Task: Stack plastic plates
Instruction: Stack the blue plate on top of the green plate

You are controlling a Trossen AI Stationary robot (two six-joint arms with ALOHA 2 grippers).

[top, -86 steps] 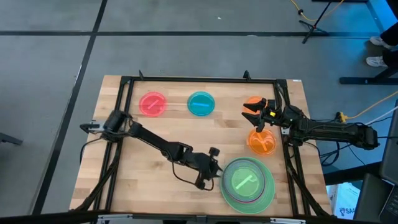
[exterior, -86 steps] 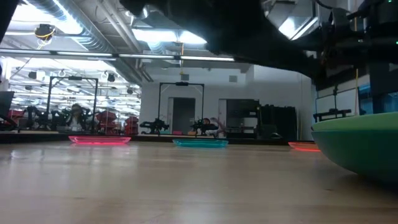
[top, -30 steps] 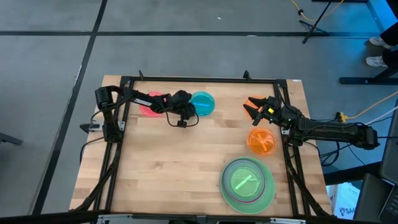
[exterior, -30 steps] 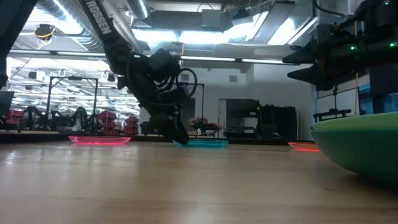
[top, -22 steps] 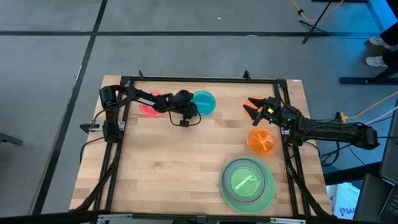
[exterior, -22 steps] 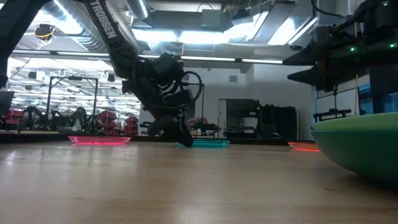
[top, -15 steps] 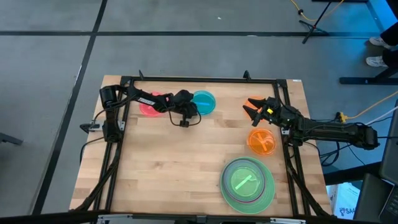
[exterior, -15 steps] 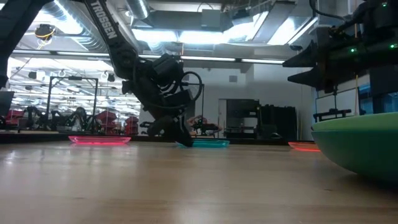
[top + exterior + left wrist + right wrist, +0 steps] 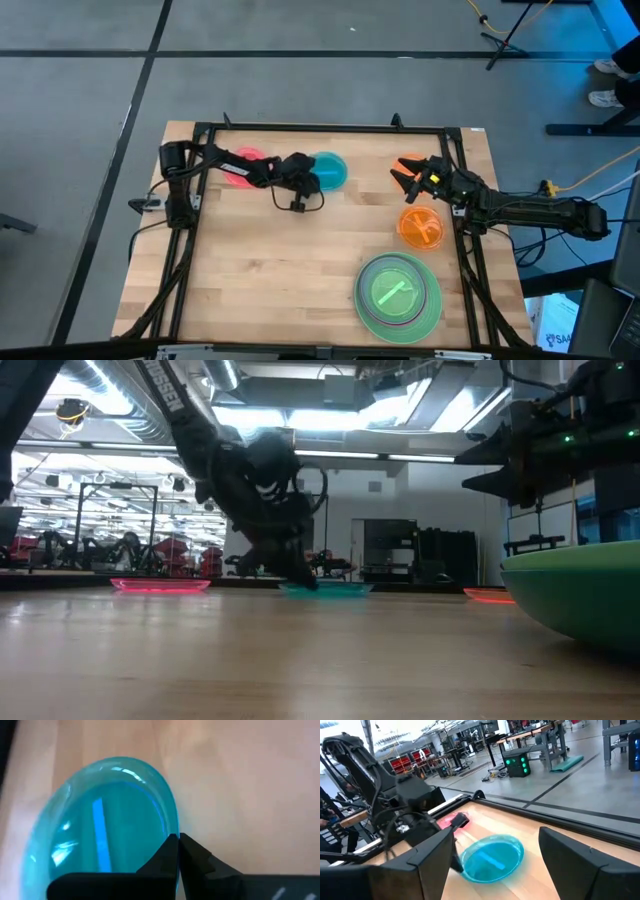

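A small teal plate point(image 9: 328, 170) lies at the table's far middle; it also shows in the left wrist view point(image 9: 100, 840). My left gripper point(image 9: 310, 181) is at its left-near rim, shut on it. A translucent pink plate point(image 9: 238, 163) lies at the far left, partly under my left arm. My right gripper point(image 9: 404, 173) hangs open and empty over an orange plate point(image 9: 409, 159) at the far right. A second orange plate point(image 9: 420, 228) lies nearer. A stack point(image 9: 398, 293) at the near right has large mint green with lime on top. My left gripper pinches the teal plate's rim point(image 9: 173, 826) between its two fingertips, on the plate's left-near side. The fingers slant down from the table's left. In the low view the plate point(image 9: 325, 589) still looks flat on the table.
The black frame rails point(image 9: 320, 128) run along the table's edges. The bare wood of the table's middle and near left point(image 9: 260, 270) is free room. The stack's green edge point(image 9: 580, 595) fills the low view's right side.
My left gripper has gone a long way toward the table's far edge, to the teal plate's rim, and has come down lower at it. My right gripper has shifted and turned slightly, still open.
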